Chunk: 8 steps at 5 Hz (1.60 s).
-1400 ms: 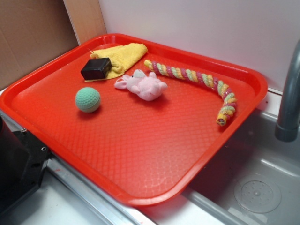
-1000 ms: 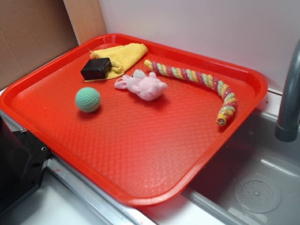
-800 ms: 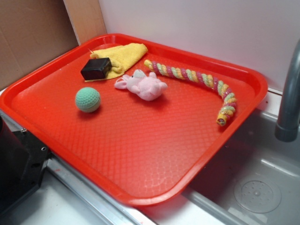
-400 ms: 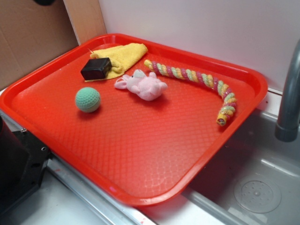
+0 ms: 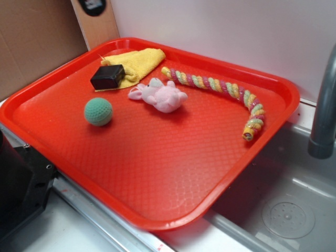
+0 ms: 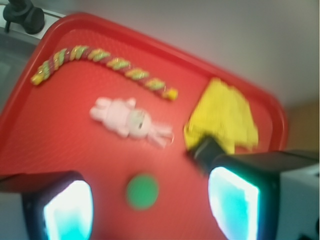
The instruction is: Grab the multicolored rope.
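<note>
Red tray (image 5: 273, 110) lies below spread jaws (seemingly high, blurred).

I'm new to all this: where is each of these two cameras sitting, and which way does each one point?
Exterior: stands off the tray's near corner, above it, looking down and across toward the wall; of the robot only a dark part shows at the top edge.
Wrist: rides on the arm, high over the tray, looking down between the two finger pads, which are apart with nothing between them; the picture is blurred.
Both show the multicolored rope, pink plush, green ball, yellow cloth and a black block.
</note>
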Each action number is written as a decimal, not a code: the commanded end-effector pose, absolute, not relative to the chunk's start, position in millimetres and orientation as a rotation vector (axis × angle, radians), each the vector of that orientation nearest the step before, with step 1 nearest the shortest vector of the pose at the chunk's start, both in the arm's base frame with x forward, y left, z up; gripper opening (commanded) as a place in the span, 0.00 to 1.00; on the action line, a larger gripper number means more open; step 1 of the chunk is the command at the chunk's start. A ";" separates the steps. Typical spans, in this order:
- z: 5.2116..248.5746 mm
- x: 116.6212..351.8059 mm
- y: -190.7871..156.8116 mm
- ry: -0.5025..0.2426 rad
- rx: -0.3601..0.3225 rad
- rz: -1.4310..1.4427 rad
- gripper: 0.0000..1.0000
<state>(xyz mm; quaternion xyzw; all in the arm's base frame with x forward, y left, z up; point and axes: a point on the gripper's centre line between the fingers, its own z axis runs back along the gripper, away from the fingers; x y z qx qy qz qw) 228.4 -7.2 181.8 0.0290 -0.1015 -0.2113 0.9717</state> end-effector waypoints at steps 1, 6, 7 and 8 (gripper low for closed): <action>152.6 291.1 -9.5 -0.259 0.025 -0.665 1.00; 46.3 339.3 -32.4 -0.122 0.004 -0.985 1.00; 28.8 337.6 -36.2 -0.087 0.025 -1.014 1.00; 25.1 336.5 -35.8 -0.084 0.052 -1.024 0.11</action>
